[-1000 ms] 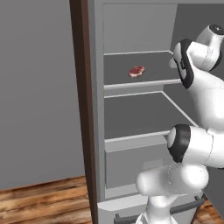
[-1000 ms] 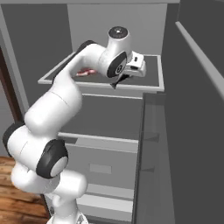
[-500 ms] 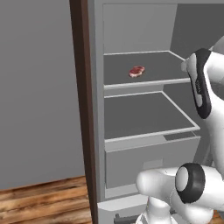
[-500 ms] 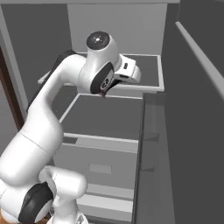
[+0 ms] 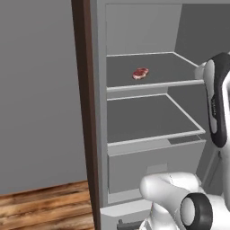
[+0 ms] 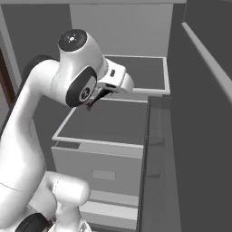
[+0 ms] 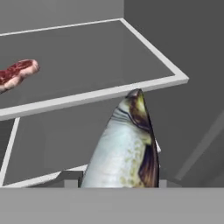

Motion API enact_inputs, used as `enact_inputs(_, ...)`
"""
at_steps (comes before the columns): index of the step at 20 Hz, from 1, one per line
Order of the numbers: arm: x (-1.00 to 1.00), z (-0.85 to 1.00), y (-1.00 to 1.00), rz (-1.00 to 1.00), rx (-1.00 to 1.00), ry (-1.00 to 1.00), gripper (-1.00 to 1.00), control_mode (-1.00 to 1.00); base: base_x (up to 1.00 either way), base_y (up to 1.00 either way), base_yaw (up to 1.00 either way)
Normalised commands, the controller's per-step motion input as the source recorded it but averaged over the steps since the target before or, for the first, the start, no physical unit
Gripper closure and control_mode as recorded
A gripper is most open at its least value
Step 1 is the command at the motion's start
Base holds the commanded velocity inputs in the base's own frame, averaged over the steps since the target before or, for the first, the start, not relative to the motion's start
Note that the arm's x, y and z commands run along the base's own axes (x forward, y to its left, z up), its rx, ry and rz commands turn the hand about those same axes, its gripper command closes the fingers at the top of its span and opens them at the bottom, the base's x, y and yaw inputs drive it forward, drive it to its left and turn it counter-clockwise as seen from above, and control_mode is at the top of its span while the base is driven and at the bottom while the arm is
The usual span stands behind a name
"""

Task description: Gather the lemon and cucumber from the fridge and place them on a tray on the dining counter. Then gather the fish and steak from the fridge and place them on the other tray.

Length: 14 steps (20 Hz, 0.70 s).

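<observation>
Gripper (image 7: 117,183) clamped on fish (image 7: 124,146), outside fridge (image 5: 148,112). Steak (image 5: 140,73) on upper shelf. Next: carry fish to tray.

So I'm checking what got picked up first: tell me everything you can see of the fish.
The silvery-grey fish has a pale, scaly-looking belly, brownish-yellow mottling along one side and a darker olive head end. It rises lengthwise from between the fingers at the bottom of the hand view, its narrow end pointing up and away, apparently gripped at its lower part. It hangs clear of the grey fridge shelf beyond it, touching nothing else, and its lower end is hidden.
</observation>
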Motion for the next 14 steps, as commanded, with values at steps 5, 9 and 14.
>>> enact_inputs(5,-0.77,0.00,0.38,0.00,0.00,0.12,1.00,-1.00,0.00,0.00,0.00)
enact_inputs(9,-0.75,0.00,0.38,0.00,0.00,0.10,1.00,-1.00,0.00,0.00,0.00)
enact_inputs(14,-0.67,-0.03,0.38,0.00,0.00,0.05,1.00,-1.00,0.00,0.00,0.00)
